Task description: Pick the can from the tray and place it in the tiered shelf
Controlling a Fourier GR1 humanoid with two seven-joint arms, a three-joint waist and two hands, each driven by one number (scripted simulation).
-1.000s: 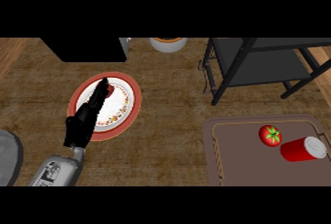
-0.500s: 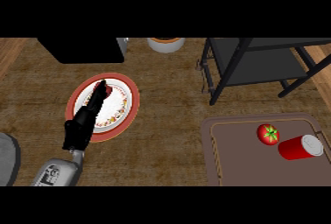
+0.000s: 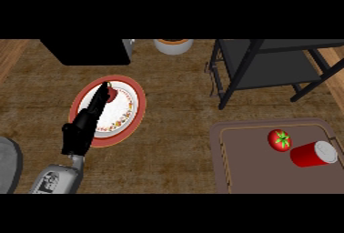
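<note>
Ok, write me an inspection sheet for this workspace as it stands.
Surface: wooden counter.
Job's things: red can on the brown tray; black tiered shelf beyond the tray.
Clutter: tomato beside the can; patterned plate; white bowl; black box.
Hands: left hand open, fingers straight over the plate; right hand not in view.
Cables: nothing seen.
Surroundings: grey object at the lower left edge.

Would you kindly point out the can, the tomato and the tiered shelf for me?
can (image 3: 308,156): head view, on its red side wall.
tomato (image 3: 278,142): head view, on its red skin.
tiered shelf (image 3: 269,68): head view, on its dark grey board.
</note>
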